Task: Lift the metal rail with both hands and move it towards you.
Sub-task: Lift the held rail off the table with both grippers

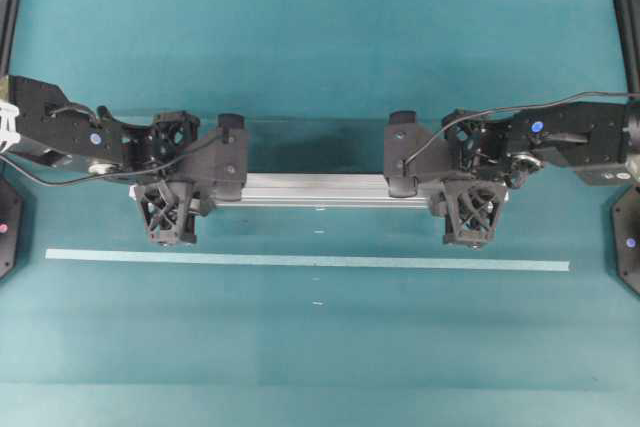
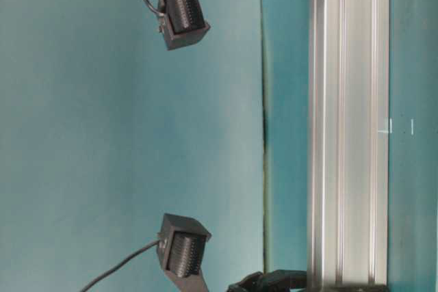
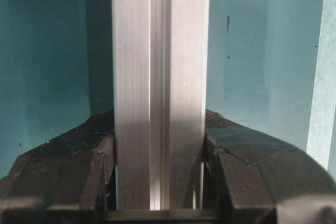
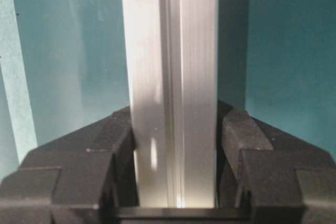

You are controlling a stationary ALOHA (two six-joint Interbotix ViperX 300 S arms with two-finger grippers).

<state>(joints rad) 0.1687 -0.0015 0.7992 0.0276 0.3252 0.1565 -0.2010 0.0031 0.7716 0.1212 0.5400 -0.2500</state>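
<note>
I had both hands on the metal rail (image 1: 320,189), which lay lengthwise across the teal worktop (image 1: 320,57), stretching from my left hand (image 1: 168,209) to my right hand (image 1: 474,211). Through the left wrist camera the rail (image 3: 160,87) ran straight out ahead of the hand, with a black finger (image 3: 89,166) pressed against one side and its partner against the other, so that hand was clamped on the bar near its end. The right wrist camera showed the same thing: the rail (image 4: 173,87) gripped between the fingers (image 4: 247,156), no gap showing on either flank. A pale tape strip (image 1: 300,259) lay just on the near side of both hands, parallel to the rail and apart from it. I could not tell from any view whether the bar was clear of the surface; it looked to be resting or barely raised. I judged the grasp step done and the lift about to begin. The next move called for raising both hands together at an even rate, keeping the bar level so it would not twist in the grips, then drawing it toward me across the tape.
</note>
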